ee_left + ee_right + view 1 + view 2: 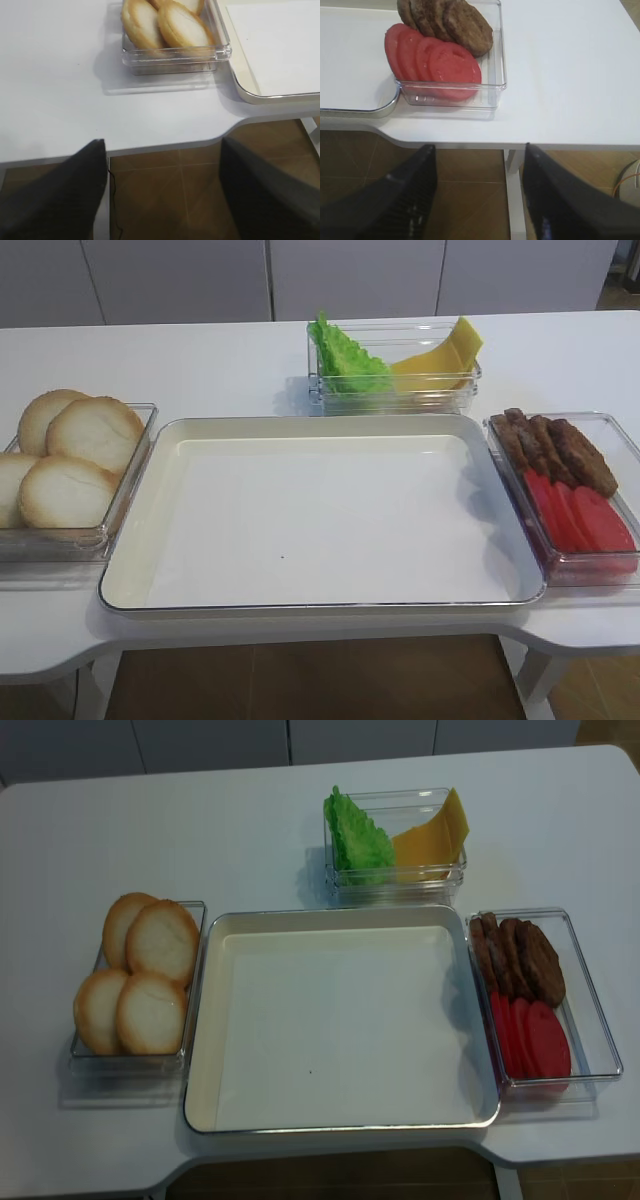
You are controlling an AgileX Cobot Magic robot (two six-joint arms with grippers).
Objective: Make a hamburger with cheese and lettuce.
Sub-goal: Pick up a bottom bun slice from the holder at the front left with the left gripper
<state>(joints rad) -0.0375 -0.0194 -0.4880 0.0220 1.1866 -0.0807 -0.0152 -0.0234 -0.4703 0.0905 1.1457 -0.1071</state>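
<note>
Several bun halves (70, 455) (140, 970) (167, 22) lie in a clear box at the left, pale cream with golden rims. Green lettuce (345, 360) (358, 838) and yellow cheese slices (445, 355) (435, 835) stand in a clear box at the back. A cream tray (130, 560) (205, 1020) lies in the middle with nothing on it. My left gripper (162, 190) is open, higher than the table's front edge, near the bun box. My right gripper (477, 192) is open, higher than the front edge, near the tomato box. Neither gripper shows in the high views.
A clear box at the right holds dark brown meat pieces (555, 445) (450, 20) and red tomato slices (585, 515) (437, 62). The white table's front edge (545, 145) curves inward at the middle. A table leg (512, 200) stands below.
</note>
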